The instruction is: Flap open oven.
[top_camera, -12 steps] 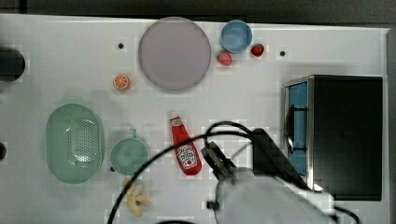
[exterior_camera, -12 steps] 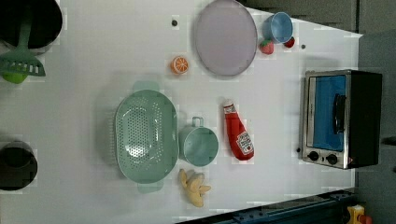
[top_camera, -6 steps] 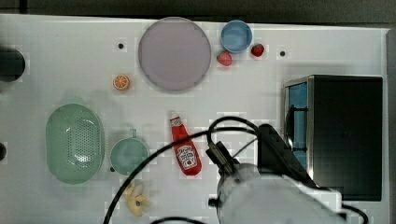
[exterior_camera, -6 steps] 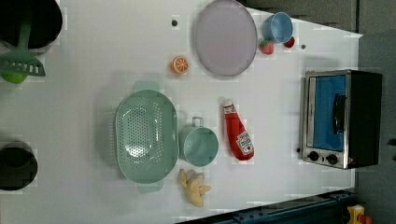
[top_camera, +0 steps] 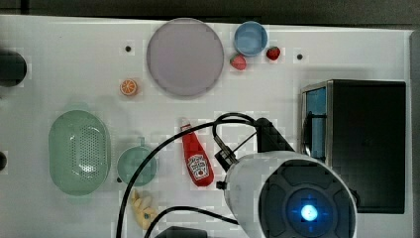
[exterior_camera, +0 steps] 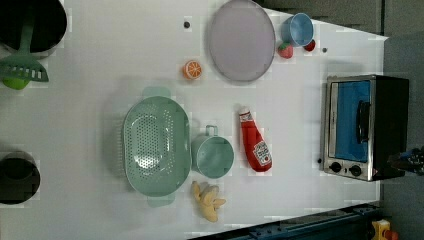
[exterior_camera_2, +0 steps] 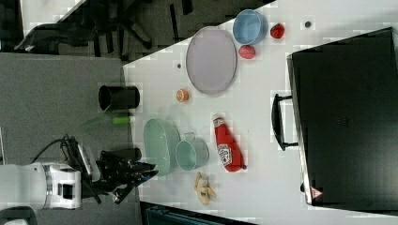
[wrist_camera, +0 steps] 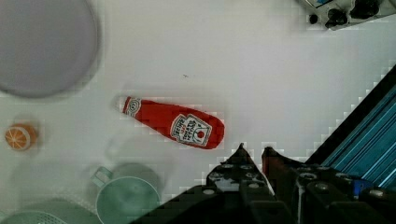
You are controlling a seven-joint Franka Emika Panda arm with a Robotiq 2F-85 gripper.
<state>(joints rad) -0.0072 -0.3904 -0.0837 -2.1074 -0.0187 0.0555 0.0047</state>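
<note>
Oven (exterior_camera: 364, 127) at the left view's right table (exterior_camera: 100, 115) edge, door shut, black bar handle (exterior_camera: 362, 121) across the blue glass, 2 knobs (exterior_camera: 345, 169) below in that picture. Pincer (wrist_camera: 254, 156) in the wrist view with fingertips nearly together, clamped on nothing, above bare table near the ketchup bottle (wrist_camera: 173, 122). Arm (top_camera: 292, 193) in the top view between ketchup bottle and oven. Green cup (exterior_camera: 212, 154) just beside the colander (exterior_camera: 156, 145); banana (exterior_camera: 208, 200) near both. Plate (exterior_camera: 242, 40), blue bowl (exterior_camera: 299, 29), 2 strawberries (exterior_camera: 285, 50) well apart from oven.
</note>
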